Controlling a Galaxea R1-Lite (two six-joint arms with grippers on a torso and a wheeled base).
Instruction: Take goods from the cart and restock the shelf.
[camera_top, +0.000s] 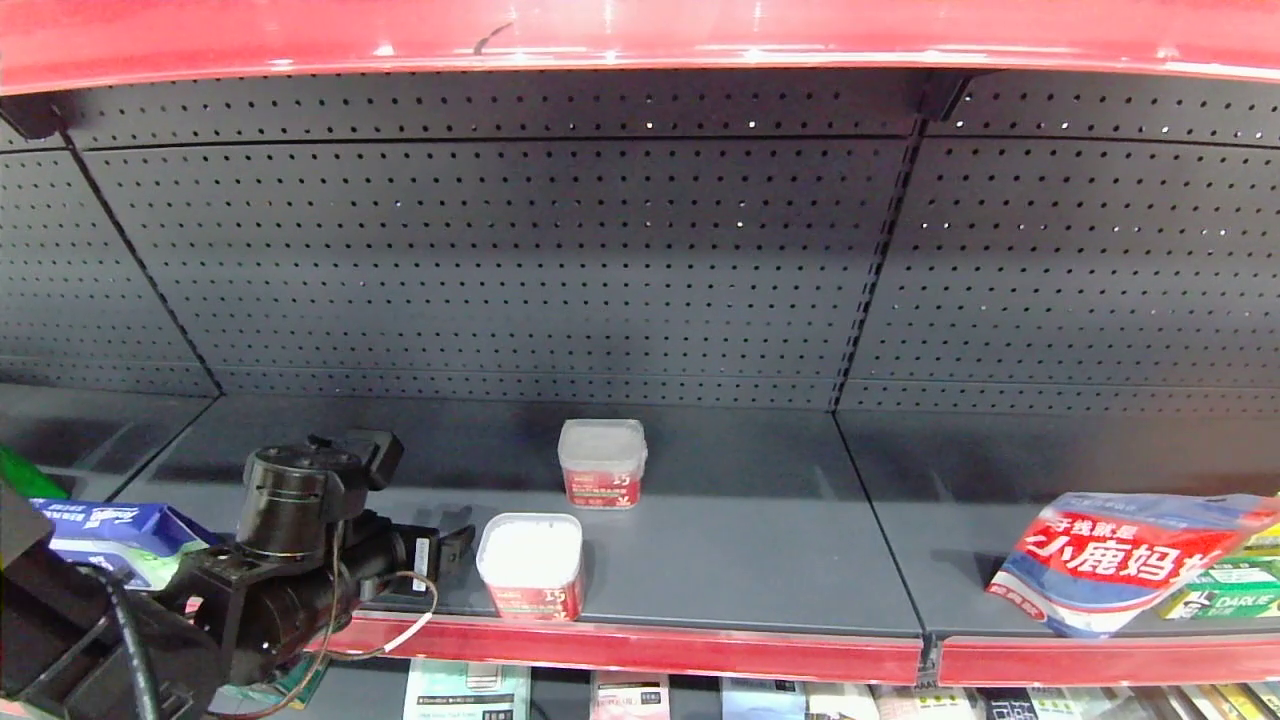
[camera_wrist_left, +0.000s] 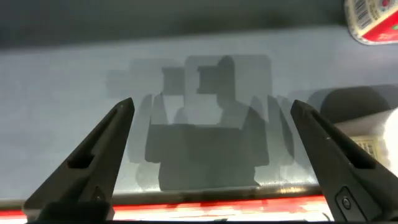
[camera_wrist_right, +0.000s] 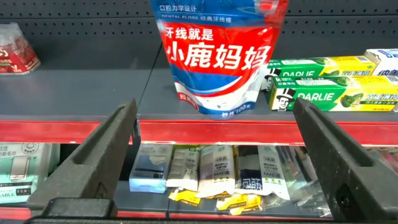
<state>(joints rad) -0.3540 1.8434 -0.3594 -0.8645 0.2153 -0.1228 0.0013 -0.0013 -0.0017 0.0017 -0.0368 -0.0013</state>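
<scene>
A shop aisle: a dark metal shelf (camera_top: 720, 540) with red front edging and a perforated back panel (camera_top: 500, 260), stocked (sparsely) with small tubs (camera_top: 602, 462), a printed pouch (camera_top: 1110, 560) and green cartons (camera_wrist_right: 323, 90).

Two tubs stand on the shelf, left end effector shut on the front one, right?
No: the left end effector is open and empty beside the front tub, per the left wrist view. That and the back tub do stand on the shelf.

Shelf deck (camera_top: 720, 520) matt metal; back panel (camera_top: 500, 250) perforated metal; edge strip (camera_top: 650, 645) glossy; tubs (camera_top: 602, 462) translucent plastic; pouch (camera_top: 1110, 560) glossy.
</scene>
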